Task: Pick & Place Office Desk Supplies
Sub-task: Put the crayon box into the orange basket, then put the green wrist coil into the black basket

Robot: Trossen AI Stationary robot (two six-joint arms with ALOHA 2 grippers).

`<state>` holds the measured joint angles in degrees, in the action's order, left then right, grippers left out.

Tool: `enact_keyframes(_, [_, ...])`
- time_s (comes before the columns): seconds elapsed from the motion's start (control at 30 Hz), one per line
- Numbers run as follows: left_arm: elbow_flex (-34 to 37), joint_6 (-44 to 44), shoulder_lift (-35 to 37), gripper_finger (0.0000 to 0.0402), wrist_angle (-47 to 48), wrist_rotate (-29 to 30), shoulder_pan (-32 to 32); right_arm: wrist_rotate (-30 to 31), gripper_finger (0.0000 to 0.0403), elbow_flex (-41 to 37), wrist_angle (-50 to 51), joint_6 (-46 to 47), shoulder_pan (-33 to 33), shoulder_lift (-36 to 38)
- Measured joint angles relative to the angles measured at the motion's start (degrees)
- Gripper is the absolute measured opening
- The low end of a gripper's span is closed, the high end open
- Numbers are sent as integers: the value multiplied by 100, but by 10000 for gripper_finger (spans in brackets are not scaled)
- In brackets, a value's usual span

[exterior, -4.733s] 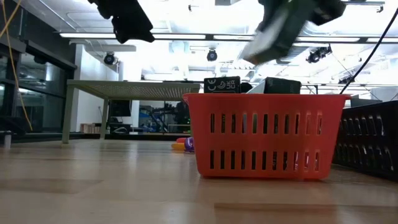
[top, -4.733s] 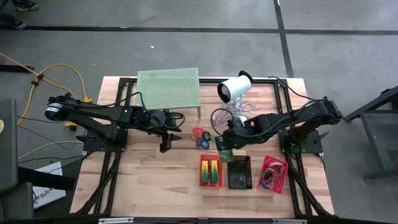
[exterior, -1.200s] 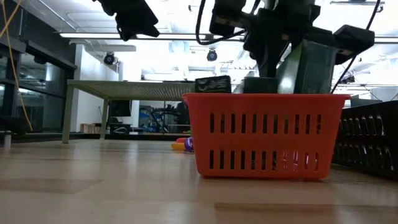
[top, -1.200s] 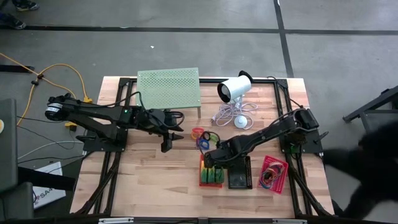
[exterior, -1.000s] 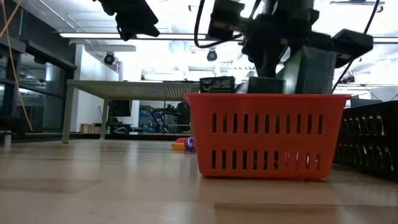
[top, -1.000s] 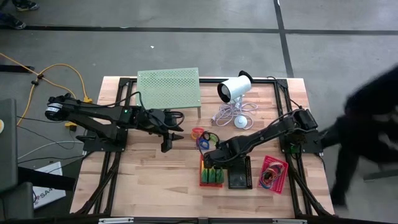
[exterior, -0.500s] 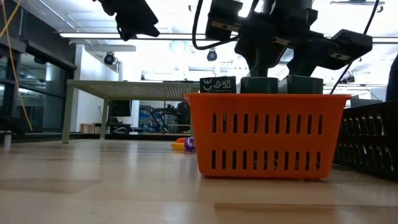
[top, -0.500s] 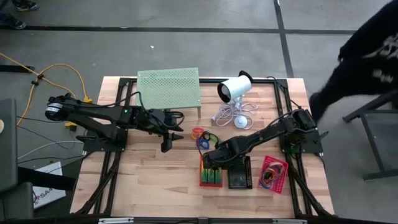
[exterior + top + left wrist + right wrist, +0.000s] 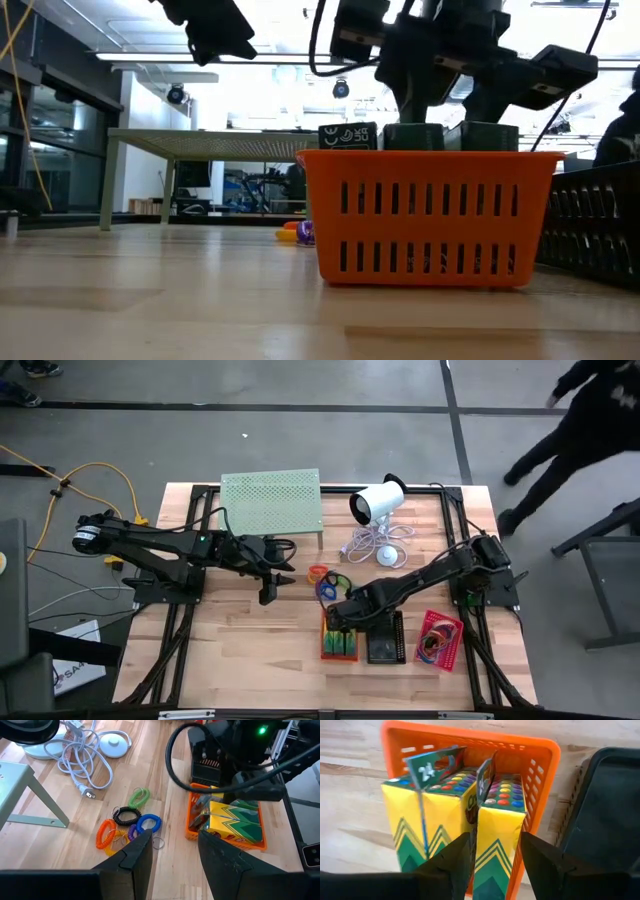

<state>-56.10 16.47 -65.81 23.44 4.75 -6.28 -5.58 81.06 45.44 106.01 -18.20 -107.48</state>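
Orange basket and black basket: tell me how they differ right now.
The orange basket holds crayon boxes standing upright with open flaps; the black basket shows nothing inside. The right hand hangs open directly above the orange basket, not the black one. The orange basket sits nearer the coiled loops, the black basket beside the pink basket. Both are slotted and rectangular, side by side on the table.

Three mesh baskets are counted: red [image 9: 339, 634], black [image 9: 384, 638], pink [image 9: 440, 639]. Three crayon packs [image 9: 460, 815] are seen in the red basket. Six coiled loops [image 9: 129, 822] are counted at its 11 o'clock: orange, yellow, black, green, blue, purple. Rubber bands in the pink one cannot be counted.
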Motion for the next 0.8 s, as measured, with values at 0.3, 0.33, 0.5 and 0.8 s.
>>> enact_keyframes(0.3, [2, 0, 0, 152, -5, 0, -1, 646, 162, 0, 583, -150, -7, 727])
enact_keyframes(0.33, [1, 0, -1, 152, -9, 1, -1, 697, 162, 0, 603, -173, -7, 765])
enact_keyframes(0.5, [1, 0, 0, 152, -15, 0, 0, 763, 162, 0, 652, -370, -7, 791])
enact_keyframes(0.8, [0, 0, 1, 152, -15, 2, 1, 1433, 162, 0, 449, -1791, 89, 793])
